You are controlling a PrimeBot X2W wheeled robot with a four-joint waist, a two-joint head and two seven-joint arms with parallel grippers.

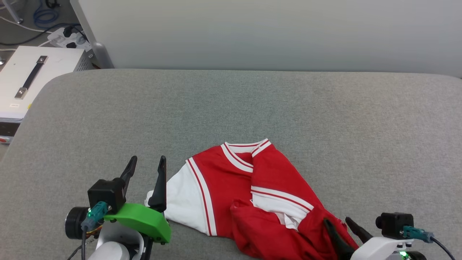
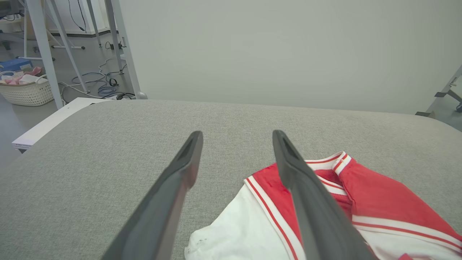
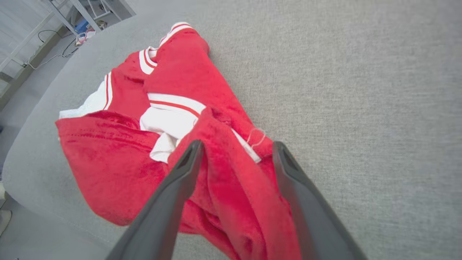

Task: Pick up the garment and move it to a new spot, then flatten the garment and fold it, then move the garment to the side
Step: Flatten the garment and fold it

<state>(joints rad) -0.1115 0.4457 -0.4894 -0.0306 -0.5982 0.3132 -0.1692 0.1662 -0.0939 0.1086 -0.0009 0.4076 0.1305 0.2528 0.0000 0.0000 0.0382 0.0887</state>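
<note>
The garment (image 1: 231,187), a red jersey with white sleeves and striped trim, lies crumpled near the front of the grey table (image 1: 252,104). Its collar points away from me. My left gripper (image 1: 148,160) stands open just left of the white sleeve, and its right finger overlaps the red body in the left wrist view, where the white sleeve shows between the fingers and the rest of the garment (image 2: 379,195) lies to the right. My right gripper (image 1: 337,220) is at the garment's lower right. Its fingers are spread wide, with a raised ridge of the garment (image 3: 180,79) between them at the gripper (image 3: 237,144), not pinched.
A white box with a black handle (image 1: 32,79) stands off the table's left corner, with a power strip and cables (image 1: 70,38) behind it. A pale wall panel backs the table. A white laundry basket (image 2: 25,92) sits on the floor far left. Bare table stretches behind and right of the garment.
</note>
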